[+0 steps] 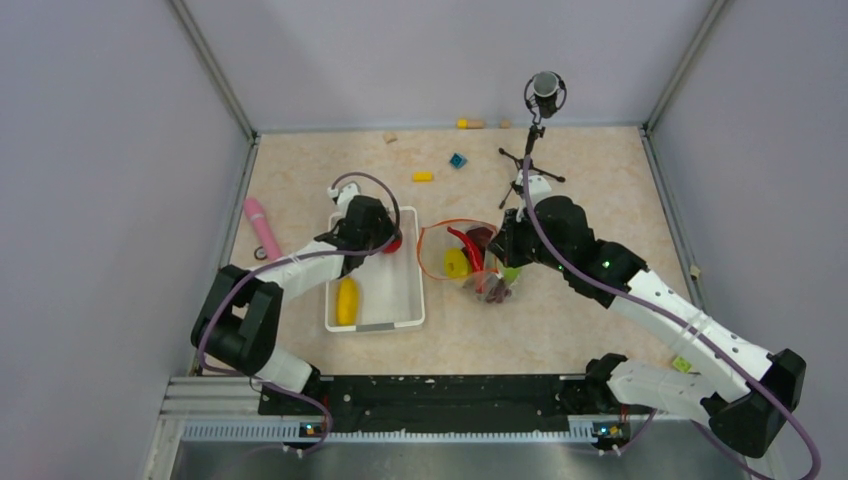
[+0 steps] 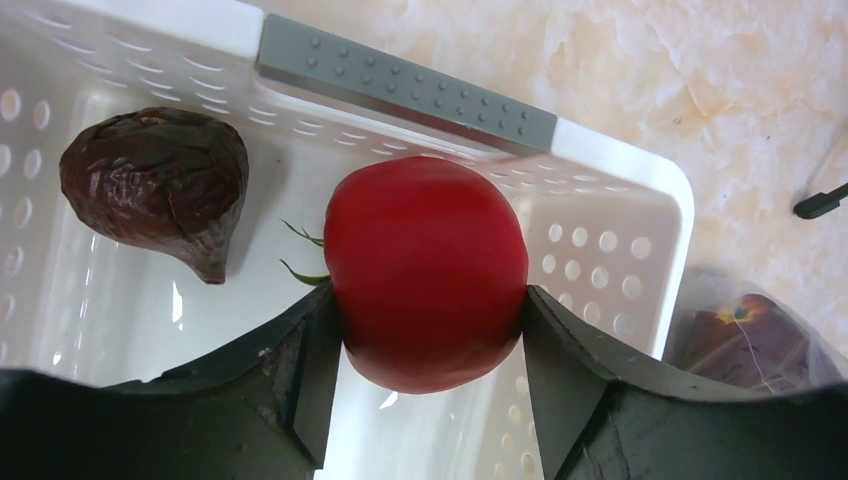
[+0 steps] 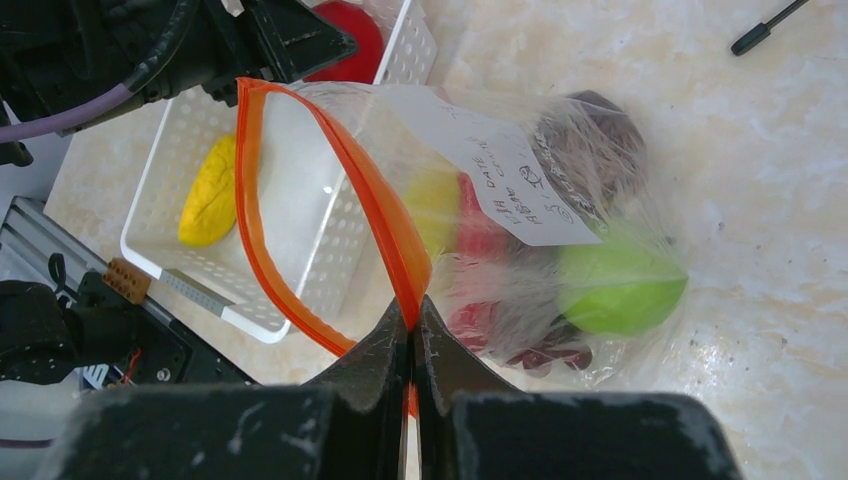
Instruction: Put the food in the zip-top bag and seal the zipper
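Partly done: clear plastic zip-top bag point(image 3: 560, 200) held by orange-red zipper strip point(image 3: 300, 200), pinched in right gripper point(image 3: 413, 320); left gripper point(image 2: 428, 310) clamping red toy tomato point(image 2: 425, 260) at white basket's point(image 2: 620, 170) far corner. Pending: maroon fruit point(image 2: 155, 185), yellow piece point(image 3: 210, 190), sealing.

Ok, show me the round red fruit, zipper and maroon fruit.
round red fruit point(image 2: 425, 265), left wrist view, front skin
zipper point(image 3: 395, 240), right wrist view, near strip
maroon fruit point(image 2: 150, 180), left wrist view, wrinkled side

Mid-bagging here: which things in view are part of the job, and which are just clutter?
Job: zip-top bag, zipper pinched by right gripper, red tomato in left gripper, maroon fruit and yellow piece in white basket.
Clutter: pink stick, yellow block, blue block, microphone stand.
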`<state>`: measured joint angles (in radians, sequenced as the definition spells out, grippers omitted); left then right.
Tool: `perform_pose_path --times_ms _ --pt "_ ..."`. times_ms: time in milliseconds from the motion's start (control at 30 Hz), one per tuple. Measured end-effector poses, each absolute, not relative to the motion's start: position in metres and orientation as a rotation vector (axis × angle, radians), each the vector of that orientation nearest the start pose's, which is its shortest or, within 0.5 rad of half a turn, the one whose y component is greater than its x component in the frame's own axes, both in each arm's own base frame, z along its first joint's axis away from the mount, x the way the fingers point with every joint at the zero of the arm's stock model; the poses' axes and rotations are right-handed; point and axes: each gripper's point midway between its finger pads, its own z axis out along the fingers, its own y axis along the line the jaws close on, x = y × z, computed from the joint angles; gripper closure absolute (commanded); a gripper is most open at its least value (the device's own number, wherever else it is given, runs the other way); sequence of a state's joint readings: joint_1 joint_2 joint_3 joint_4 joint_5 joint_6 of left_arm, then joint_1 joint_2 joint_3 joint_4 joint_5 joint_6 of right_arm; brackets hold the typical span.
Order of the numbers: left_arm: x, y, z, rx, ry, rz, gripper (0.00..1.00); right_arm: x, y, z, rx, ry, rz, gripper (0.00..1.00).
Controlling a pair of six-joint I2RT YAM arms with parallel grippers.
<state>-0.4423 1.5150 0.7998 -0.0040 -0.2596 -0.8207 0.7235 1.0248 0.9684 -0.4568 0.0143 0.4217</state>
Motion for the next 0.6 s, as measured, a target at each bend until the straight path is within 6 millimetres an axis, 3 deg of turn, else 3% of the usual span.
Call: perform_pose_path --times_ms 100,233,433,600 --pt "0.366 -0.159 0.077 -0.554 2.239 -0.372 0.70 0.238 0.229 0.229 -0.316 2.133 0.667 1.00" --pt "0.358 -0.158 0.091 -0.547 2.241 -0.393 0.75 0.238 0.229 0.229 -0.315 2.133 0.665 1.00" --pt "0.339 -0.165 0.162 -0.449 2.101 -0.585 0.80 0.238 0.229 0.229 -0.315 2.133 0.664 1.00" --pt "0.306 -0.195 0.225 -0.196 1.954 -0.884 0.85 0.238 0.228 0.230 -0.314 2.132 0.665 1.00"
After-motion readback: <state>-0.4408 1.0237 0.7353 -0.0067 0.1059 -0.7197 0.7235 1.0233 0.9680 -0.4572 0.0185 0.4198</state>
